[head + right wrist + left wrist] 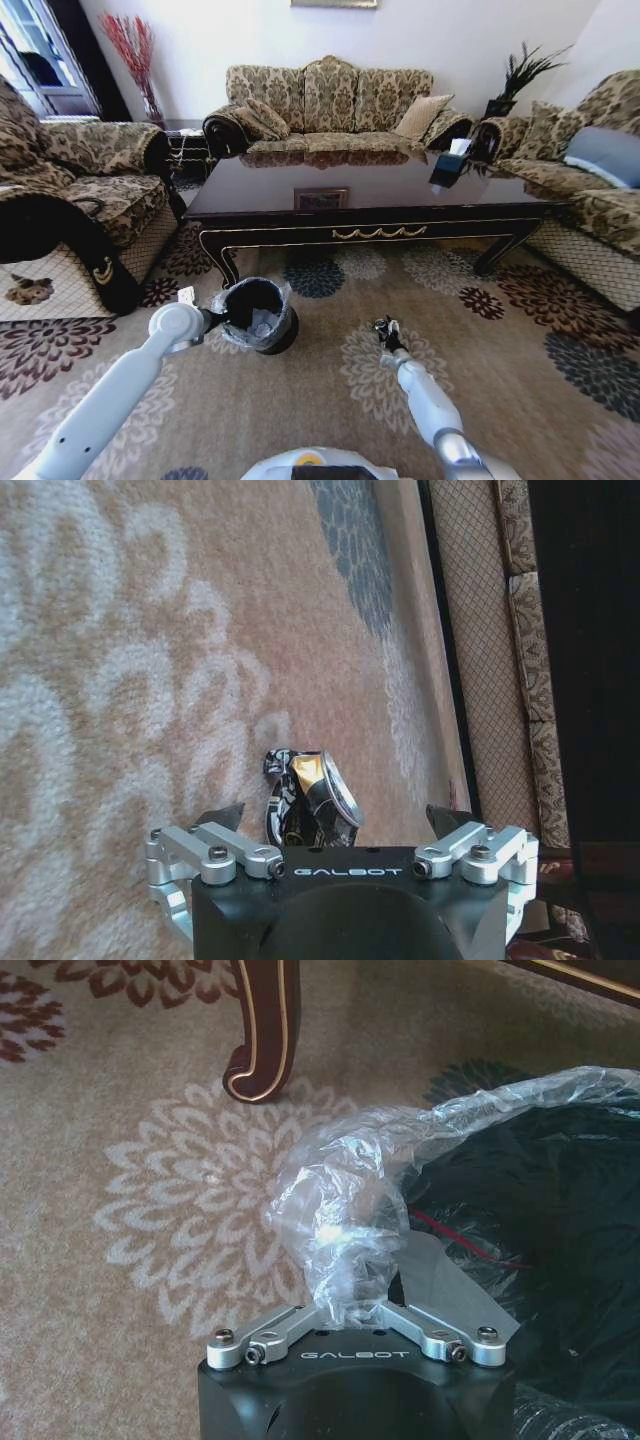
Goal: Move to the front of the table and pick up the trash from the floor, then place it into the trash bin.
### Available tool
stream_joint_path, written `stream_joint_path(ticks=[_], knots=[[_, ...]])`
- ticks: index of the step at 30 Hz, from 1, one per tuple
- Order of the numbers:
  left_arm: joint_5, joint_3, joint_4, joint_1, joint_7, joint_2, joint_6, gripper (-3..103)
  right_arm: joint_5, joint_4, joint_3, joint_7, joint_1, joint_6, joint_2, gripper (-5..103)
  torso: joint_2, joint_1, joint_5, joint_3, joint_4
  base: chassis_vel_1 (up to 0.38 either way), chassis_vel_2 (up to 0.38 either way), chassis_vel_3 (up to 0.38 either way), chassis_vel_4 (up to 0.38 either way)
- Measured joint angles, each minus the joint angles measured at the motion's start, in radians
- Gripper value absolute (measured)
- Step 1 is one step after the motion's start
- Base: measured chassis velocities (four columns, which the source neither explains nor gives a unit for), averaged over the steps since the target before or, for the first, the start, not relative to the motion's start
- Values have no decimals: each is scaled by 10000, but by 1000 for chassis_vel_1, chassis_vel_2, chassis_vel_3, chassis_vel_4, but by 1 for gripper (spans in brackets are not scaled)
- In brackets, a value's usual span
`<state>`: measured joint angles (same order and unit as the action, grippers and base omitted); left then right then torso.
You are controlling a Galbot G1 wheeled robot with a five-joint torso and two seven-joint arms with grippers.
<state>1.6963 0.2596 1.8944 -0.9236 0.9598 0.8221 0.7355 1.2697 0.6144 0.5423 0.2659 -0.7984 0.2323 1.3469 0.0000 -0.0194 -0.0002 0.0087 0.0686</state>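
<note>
Nearby, table leg (262,1030) stands beside trash bin (258,313) on carpet (520,400).

Crushed can (312,802) on carpet (120,680); lined bin (258,312) nearby.

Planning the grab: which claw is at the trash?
The right claw, open astride a crushed can on the carpet; the left claw grips the bin bag.
</note>
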Motion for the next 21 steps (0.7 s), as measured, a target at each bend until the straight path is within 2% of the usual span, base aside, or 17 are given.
stream_joint_path(ticks=[11, 21], knots=[[-39, -136, -29, 54, 13, 35, 0, 0, 582, -497, 124, 31, 580, -267, 46, 100, 0, 0, 3, 2, -2, 0, 0, 0, 0], [-18, -133, -28, 88, 29, -8, 0, 0, 664, -876, -216, -33, 979, -484, 3, 100, 0, 0, 3, 2, -2, 0, 0, 0, 0]])
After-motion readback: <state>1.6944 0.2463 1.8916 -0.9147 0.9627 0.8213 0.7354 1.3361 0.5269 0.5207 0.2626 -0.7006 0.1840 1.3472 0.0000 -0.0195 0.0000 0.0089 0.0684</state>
